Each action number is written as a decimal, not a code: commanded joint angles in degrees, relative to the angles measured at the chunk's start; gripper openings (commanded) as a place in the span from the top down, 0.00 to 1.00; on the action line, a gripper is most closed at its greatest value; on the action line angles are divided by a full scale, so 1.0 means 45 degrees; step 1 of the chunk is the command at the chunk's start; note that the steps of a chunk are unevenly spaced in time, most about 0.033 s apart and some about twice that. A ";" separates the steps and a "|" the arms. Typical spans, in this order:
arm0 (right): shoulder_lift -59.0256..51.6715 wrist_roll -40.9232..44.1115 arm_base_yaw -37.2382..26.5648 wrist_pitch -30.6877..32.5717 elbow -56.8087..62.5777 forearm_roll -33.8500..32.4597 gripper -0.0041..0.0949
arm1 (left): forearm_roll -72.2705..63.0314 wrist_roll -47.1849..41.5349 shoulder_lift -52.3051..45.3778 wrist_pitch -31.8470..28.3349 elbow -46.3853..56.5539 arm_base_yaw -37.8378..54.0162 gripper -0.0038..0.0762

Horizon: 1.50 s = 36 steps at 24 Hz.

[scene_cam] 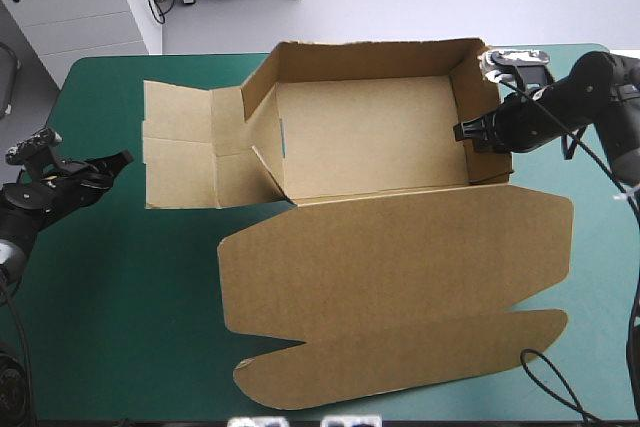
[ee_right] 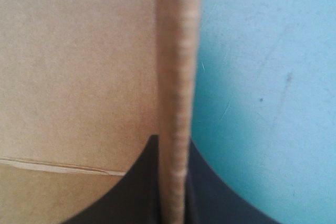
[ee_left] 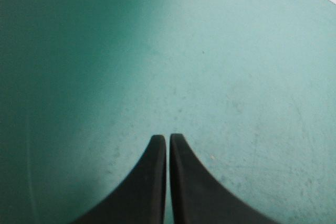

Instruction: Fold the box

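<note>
The brown box [scene_cam: 370,137] stands on the teal-green cover as an open tray with far and right walls raised. Its left side flaps [scene_cam: 190,152] lie flat and its lid [scene_cam: 400,287] lies flat toward the near edge. My right gripper [scene_cam: 462,133] is at the tray's right wall, shut on it. In the right wrist view the wall's edge [ee_right: 177,77] runs up between the black fingers [ee_right: 144,182]. My left gripper [scene_cam: 122,159] moves above the cover, left of the flat flaps, apart from the board. Its fingers [ee_left: 157,182] meet with nothing between them [ee_left: 168,139].
The table's far edge [scene_cam: 180,55] lies just behind the box, and the lid reaches close to the near edge. Bare cover [scene_cam: 120,307] lies at the near left. A white cabinet [scene_cam: 80,7] stands beyond the far left corner.
</note>
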 commanded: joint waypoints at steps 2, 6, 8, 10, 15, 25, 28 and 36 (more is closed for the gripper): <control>-0.1239 -0.0466 -0.0113 0.0122 -0.0359 0.1338 0.98 | -0.1872 0.0050 -0.0098 0.1022 -0.0375 -0.0038 0.94; -0.1300 -0.0555 -0.0113 0.0090 -0.0359 0.1565 0.98 | -0.3582 0.1967 -0.0004 0.2509 -0.0375 -0.0735 0.94; -0.1240 -0.0599 -0.0113 0.0090 -0.0359 0.1589 0.98 | -0.4517 0.2605 -0.0004 0.2950 -0.0375 -0.1190 0.95; -0.1075 -0.0722 -0.0113 -0.0126 -0.0359 0.1719 0.98 | -0.6054 0.3677 -0.0004 0.3538 -0.0375 -0.1898 0.96; -0.0606 -0.0722 -0.0113 -0.1750 -0.0359 0.1678 0.98 | -0.8003 0.5258 -0.0036 0.5959 -0.0652 -0.2402 0.96; 0.0761 -0.0037 0.1086 -0.2947 -0.0359 0.0483 0.97 | -0.8764 0.5023 -0.0161 0.8218 -0.3231 -0.3823 0.96; 0.0872 0.0507 0.1469 -0.3272 -0.0359 -0.0444 0.97 | -0.8764 0.4849 -0.0161 0.8574 -0.3523 -0.3823 0.96; 0.0880 0.0493 0.1548 -0.3298 -0.0359 -0.0484 0.97 | -0.7525 0.4602 -0.0161 0.8475 -0.3843 -0.3823 0.96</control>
